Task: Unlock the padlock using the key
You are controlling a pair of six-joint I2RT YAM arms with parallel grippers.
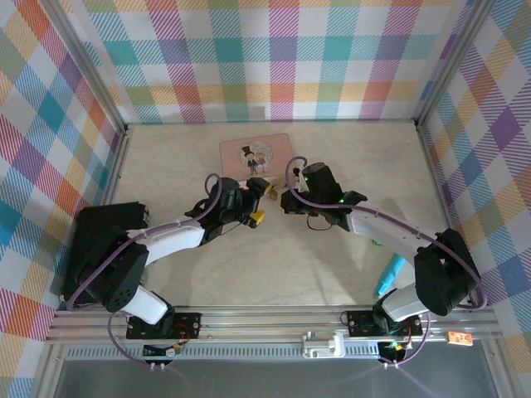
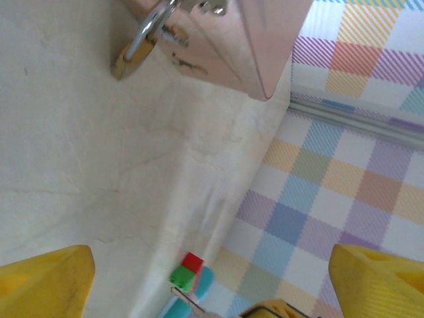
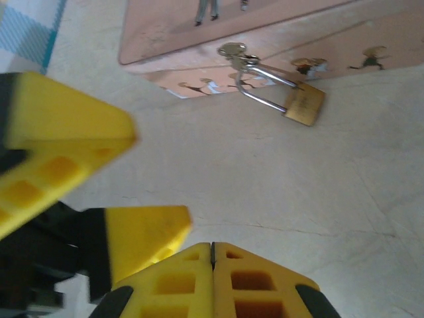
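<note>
Right wrist: padlock (image 3: 303, 106) on pink tin (image 3: 192, 30) front.

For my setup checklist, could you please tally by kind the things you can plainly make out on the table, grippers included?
Tin: 1
Padlock: 1
Teal pen-like thing: 1
Grippers: 2 (left gripper, right gripper)
Black case: 1
Red-and-green block: 1
Total: 7

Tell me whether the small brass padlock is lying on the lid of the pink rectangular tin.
No, the small brass padlock hangs by its silver shackle from the pink rectangular tin's side wall, off the lid.
</note>
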